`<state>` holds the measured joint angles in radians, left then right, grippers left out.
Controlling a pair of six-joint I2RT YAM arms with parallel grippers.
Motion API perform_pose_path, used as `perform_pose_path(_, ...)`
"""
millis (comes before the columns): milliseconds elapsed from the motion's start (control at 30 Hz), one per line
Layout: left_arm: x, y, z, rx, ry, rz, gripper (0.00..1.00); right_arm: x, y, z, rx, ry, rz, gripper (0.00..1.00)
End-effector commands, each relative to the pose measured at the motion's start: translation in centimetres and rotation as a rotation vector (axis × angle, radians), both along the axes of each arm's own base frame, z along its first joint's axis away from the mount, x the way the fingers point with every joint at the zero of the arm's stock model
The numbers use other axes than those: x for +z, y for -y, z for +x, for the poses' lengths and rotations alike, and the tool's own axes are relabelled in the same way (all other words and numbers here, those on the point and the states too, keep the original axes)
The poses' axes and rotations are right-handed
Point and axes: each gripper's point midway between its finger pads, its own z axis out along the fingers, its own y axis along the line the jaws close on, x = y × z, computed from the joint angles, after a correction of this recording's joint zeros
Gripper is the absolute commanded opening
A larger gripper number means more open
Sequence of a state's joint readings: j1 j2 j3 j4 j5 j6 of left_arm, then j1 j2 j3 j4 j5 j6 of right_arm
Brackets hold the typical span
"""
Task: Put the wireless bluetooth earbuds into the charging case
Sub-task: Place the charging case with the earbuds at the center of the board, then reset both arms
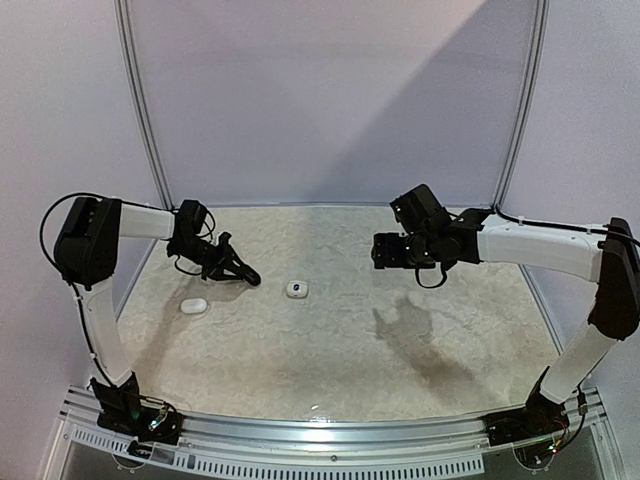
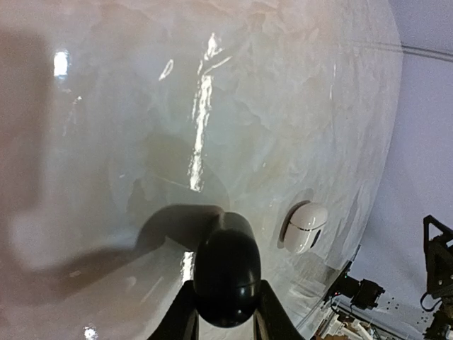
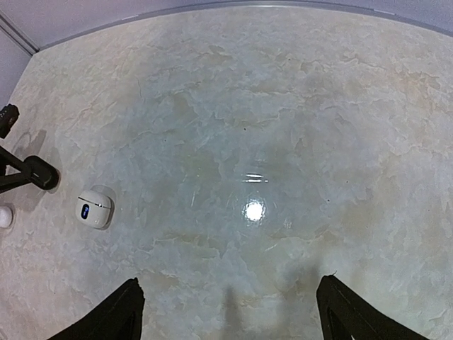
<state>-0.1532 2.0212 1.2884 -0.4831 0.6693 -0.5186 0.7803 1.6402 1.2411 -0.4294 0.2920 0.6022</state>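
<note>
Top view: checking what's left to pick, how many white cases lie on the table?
2. The blue-dot case lies mid-table; the plain case lies left of it, by the left gripper, which holds a black case. Others may be hidden.

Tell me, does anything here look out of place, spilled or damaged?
Nothing stands out. The white charging case lies flat on the table, another white oval thing lies left of it, and the left pincer holds a black oval case. No spill or damage.

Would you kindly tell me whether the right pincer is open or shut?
The right pincer is open: in its wrist view the fingers stand wide apart, with only bare table showing between them.
</note>
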Motion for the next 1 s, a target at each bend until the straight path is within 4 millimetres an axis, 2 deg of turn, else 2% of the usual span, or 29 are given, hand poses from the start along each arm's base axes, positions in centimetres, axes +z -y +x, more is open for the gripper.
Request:
perform_pose_path(0,-1.8,-0.8,-0.6,0.061,-0.061,0.014,0.2,0.4,0.6,-0.5,-0.011,-0.026,0.008,0.86)
perform_pose_path(100,-2.6,-1.0,-1.7,0.071,-0.089,0.019,0.54,0.2,0.7,-0.3,-0.012,-0.049,0.031,0.88)
perform_pose_path(200,-2.5,-2.2,-2.8,0.076,-0.082,0.088,0.95,-0.3,1.3,0.1,-0.02,-0.079,0.058,0.91)
perform_pose_path(233,-2.3,-2.6,-3.0,0.078,-0.073,0.108,0.99,-0.4,1.6,0.4,-0.027,-0.084,0.065,0.92)
perform_pose_path(367,-0.2,-3.8,-4.2,0.088,-0.06,0.163,0.99,-0.5,4.4,1.7,-0.091,-0.105,0.097,0.96)
perform_pose_path(467,3.3,-4.3,-4.5,0.062,0.013,0.193,0.99,-0.1,7.9,2.8,-0.166,-0.106,0.118,0.98)
perform_pose_path(567,8.0,-5.2,-4.3,-0.018,0.2,0.27,0.99,0.1,12.3,3.8,-0.251,-0.089,0.138,0.99)
perform_pose_path(667,11.8,-7.0,-4.6,-0.089,0.406,0.399,0.99,1.3,18.2,4.3,-0.398,0.009,0.121,0.99)
perform_pose_path(700,12.5,-7.7,-4.8,-0.1,0.449,0.446,0.99,2.2,20.2,4.1,-0.45,0.067,0.116,0.99)
perform_pose_path(733,12.8,-8.6,-5.2,-0.096,0.474,0.487,0.99,1.7,22.5,3.6,-0.519,0.107,0.071,0.99)
perform_pose_path(800,13.0,-10.2,-6.2,-0.073,0.506,0.529,0.99,2.5,26.1,2.5,-0.666,0.225,-0.006,0.99)
perform_pose_path(833,13.1,-10.9,-6.7,-0.053,0.536,0.541,0.99,3.8,27.5,2.0,-0.725,0.31,-0.029,0.99)
perform_pose_path(967,13.9,-13.4,-8.7,0.06,0.755,0.602,0.99,3.5,30.2,-0.3,-0.825,0.385,-0.114,0.99)
